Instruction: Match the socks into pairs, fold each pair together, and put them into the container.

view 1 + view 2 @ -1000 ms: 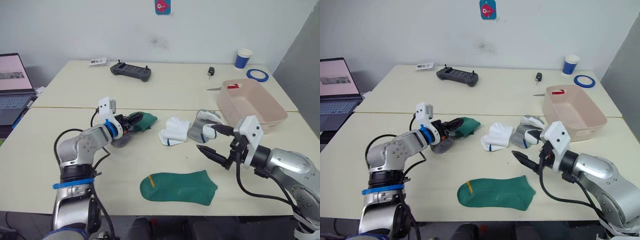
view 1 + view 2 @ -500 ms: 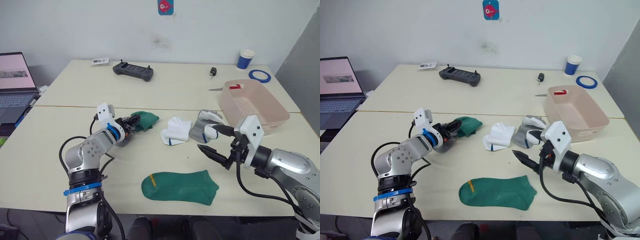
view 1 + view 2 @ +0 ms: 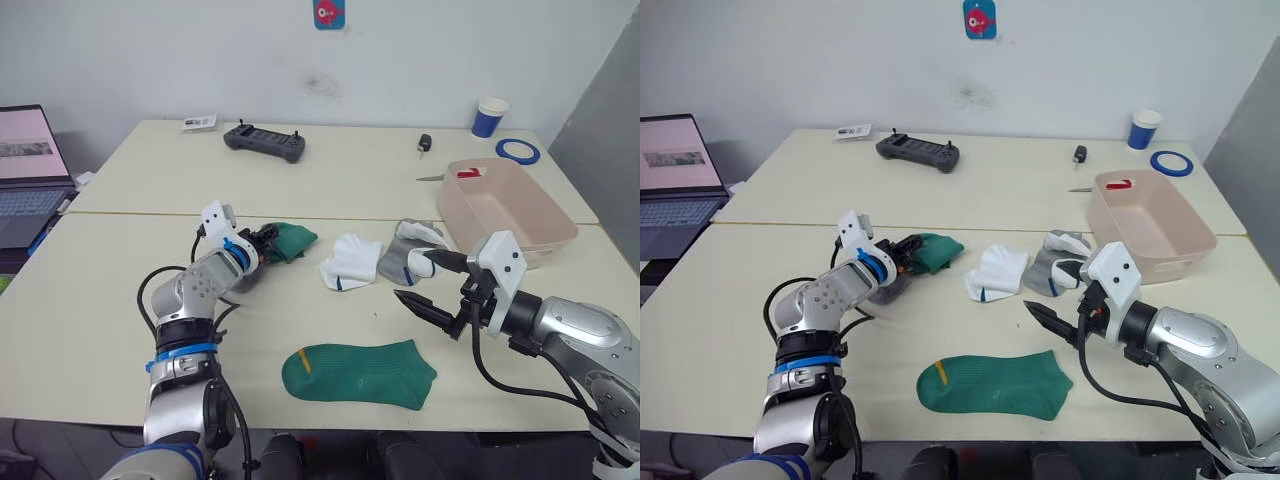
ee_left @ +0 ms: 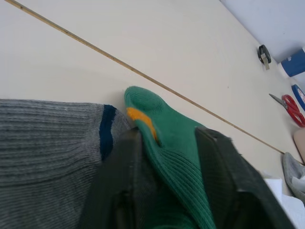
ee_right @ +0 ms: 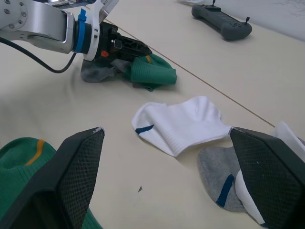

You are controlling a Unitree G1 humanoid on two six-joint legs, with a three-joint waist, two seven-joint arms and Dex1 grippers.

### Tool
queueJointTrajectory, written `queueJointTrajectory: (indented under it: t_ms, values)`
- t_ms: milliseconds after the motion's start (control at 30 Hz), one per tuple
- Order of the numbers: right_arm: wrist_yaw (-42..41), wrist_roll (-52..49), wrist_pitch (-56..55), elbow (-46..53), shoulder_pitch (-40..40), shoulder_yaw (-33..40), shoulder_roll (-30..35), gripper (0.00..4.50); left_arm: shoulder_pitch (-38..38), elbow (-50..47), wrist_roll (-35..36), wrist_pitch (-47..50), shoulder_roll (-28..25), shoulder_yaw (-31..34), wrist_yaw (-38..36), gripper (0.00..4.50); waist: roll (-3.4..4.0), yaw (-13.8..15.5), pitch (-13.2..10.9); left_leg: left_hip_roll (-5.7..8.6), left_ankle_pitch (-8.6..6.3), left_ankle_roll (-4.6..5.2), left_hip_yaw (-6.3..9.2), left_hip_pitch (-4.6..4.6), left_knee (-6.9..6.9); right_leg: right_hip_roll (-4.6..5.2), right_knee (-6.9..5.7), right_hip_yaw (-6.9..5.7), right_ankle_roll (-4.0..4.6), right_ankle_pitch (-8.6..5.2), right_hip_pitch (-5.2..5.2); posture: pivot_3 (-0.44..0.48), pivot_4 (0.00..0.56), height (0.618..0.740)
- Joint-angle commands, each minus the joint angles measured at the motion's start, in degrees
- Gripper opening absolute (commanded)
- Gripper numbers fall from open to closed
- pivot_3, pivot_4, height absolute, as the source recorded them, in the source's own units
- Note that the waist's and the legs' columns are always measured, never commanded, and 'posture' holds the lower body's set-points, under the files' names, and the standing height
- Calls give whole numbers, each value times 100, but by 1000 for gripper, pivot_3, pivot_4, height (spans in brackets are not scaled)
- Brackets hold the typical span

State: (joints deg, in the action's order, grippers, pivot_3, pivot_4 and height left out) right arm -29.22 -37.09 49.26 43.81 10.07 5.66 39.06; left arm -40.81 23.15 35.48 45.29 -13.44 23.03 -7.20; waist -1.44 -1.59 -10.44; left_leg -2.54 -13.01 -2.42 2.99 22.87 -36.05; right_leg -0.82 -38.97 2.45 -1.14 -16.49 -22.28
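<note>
Behind socks (image 3: pixel 349 262), paper cup (image 3: pixel 488 117), print unreadable.

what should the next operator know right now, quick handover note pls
Left hand: closing on a green sock that lies partly over a grey sock on the table.
Right hand: open and holding nothing, hovering above the table beside the middle socks.
Other socks: second green sock flat at the near edge; one white sock mid-table; a grey sock and a white sock bunched together next to the container.
Done: nothing paired or folded; no socks in the container.
Left: match all three pairs, fold each, put them in the container.
</note>
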Motion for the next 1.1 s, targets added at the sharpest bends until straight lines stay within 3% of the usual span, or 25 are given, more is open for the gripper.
queueJointTrajectory:
  t_ms: [33, 100, 400, 667, 833, 933, 1033, 1100]
  values:
    - [23, 15, -110, 141, 52, 46, 36, 4500, -182, -21, 48, -128, -12, 75, -78, 311, 0, 0, 0, 0, 0, 0, 0, 0, 0, 0, 0, 0, 0, 0, 0, 0, 150, 740]
    - [38, 25, -120, 152, 42, 33, 27, 4500, -154, -176, 149, -110, -15, 91, -215, 51, 0, 0, 0, 0, 0, 0, 0, 0, 0, 0, 0, 0, 0, 0, 0, 0, 150, 740]
    - [78, 27, -175, 147, 56, 20, -11, 4500, 221, -1577, 850, 63, -264, 368, -742, 51, 0, -19, 0, -2, 2, -3, 0, -1, 1, 0, 0, 1, 0, 0, 0, 0, 150, 740]
    - [46, -28, -252, 80, 97, 25, -60, 4500, 475, -3065, 1251, 330, -1189, 459, -914, 51, -2, -14, -1, -4, 2, -4, 1, -1, 1, 1, -1, 0, 0, 0, 0, 0, 150, 740]
    - [-89, 7, -292, -9, 22, 36, 37, 4500, 1043, -4347, 916, 224, -1718, -517, -1392, 51, -3, -4, -2, -3, 2, -5, -3, -2, 2, 3, 3, 4, 0, 0, 1, 0, 150, 740]
    - [-252, 69, -300, -68, -69, 129, 265, 4500, 1681, -4851, 416, -101, -1488, -1517, -1439, 51, -2, 25, -3, 5, 2, -6, -5, -2, 2, 12, 5, 4, 0, 0, 4, 0, 150, 740]
    - [-383, 84, -304, -91, -226, 255, 504, 4500, 2194, -4702, -669, -1017, -1217, -2755, -1544, 51, -5, 21, -5, 8, 2, -6, -12, -4, 2, 14, 6, 13, 0, 0, 5, 0, 150, 740]
    - [-399, 82, -314, -94, -261, 271, 564, 4500, 2282, -4536, -1050, -1386, -1101, -3041, -1575, 51, -8, 19, -6, 7, 2, -5, -9, -1, 2, 13, 6, 12, 0, 0, 2, 0, 150, 740]
